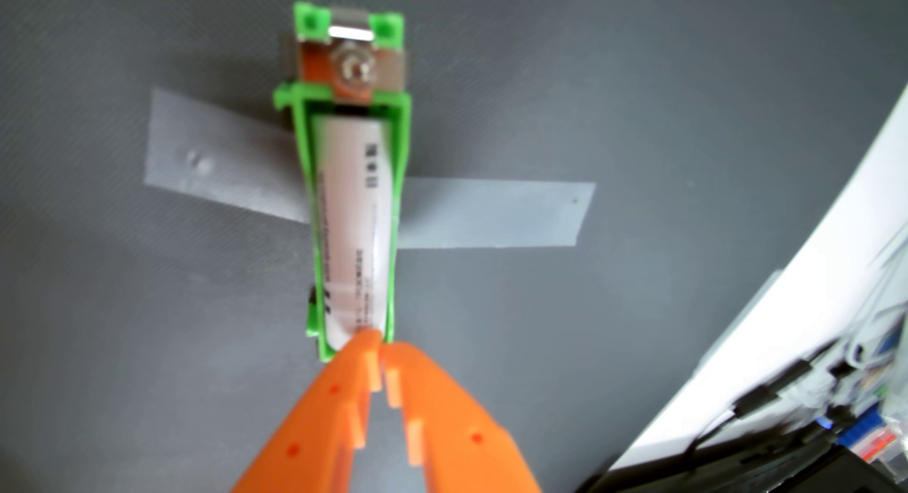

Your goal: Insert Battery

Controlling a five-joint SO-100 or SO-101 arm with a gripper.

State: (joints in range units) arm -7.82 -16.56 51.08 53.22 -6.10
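White battery [354, 228] lies in the green holder [400, 144], taped to the grey tabletop [123, 350]. Long axis runs away from the wrist cam, far end by the metal contact [353, 71]. Orange fingers [366, 350] together, empty, tips touching its near end. Looks stiff, smooth, prob slippery & light; best gripped across the mid-body

Soft, even daylight fills the wrist view, brightest on the white surface [810, 296] at the right edge. The metal clip [350, 31] at top centre glints. Everything is slightly blurred (the lower right clutter most), and the right edge bows outward.
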